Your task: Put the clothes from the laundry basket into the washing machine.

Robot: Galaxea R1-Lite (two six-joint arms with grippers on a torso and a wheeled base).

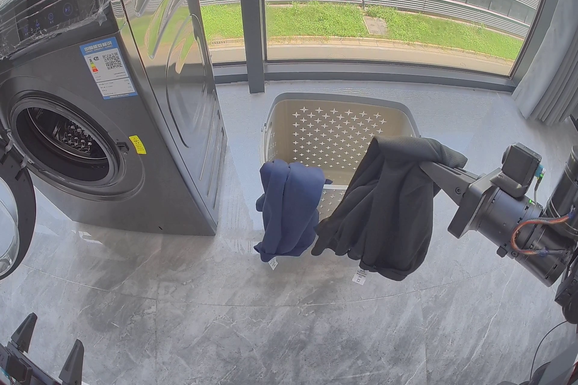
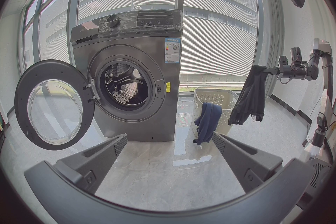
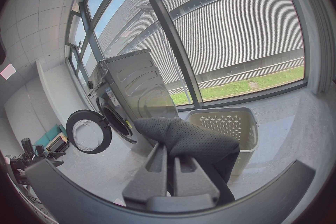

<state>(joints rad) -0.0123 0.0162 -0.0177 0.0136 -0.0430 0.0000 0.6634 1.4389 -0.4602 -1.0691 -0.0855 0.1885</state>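
My right gripper (image 1: 428, 166) is shut on a black garment (image 1: 385, 206), which hangs in the air over the near rim of the beige laundry basket (image 1: 337, 130). The same black garment (image 3: 189, 137) drapes over its closed fingers (image 3: 155, 168) in the right wrist view. A blue garment (image 1: 289, 206) hangs over the basket's front edge. The grey washing machine (image 1: 108, 85) stands to the left with its round door (image 2: 52, 105) swung open and the drum (image 2: 124, 86) showing. My left gripper (image 2: 168, 146) is open and up in the air, well above the floor, facing the machine.
A tall window with a dark pillar (image 1: 250, 7) runs behind the basket. A grey curtain (image 1: 551, 67) hangs at the far right. The grey tiled floor (image 1: 241, 308) between machine, basket and me is bare.
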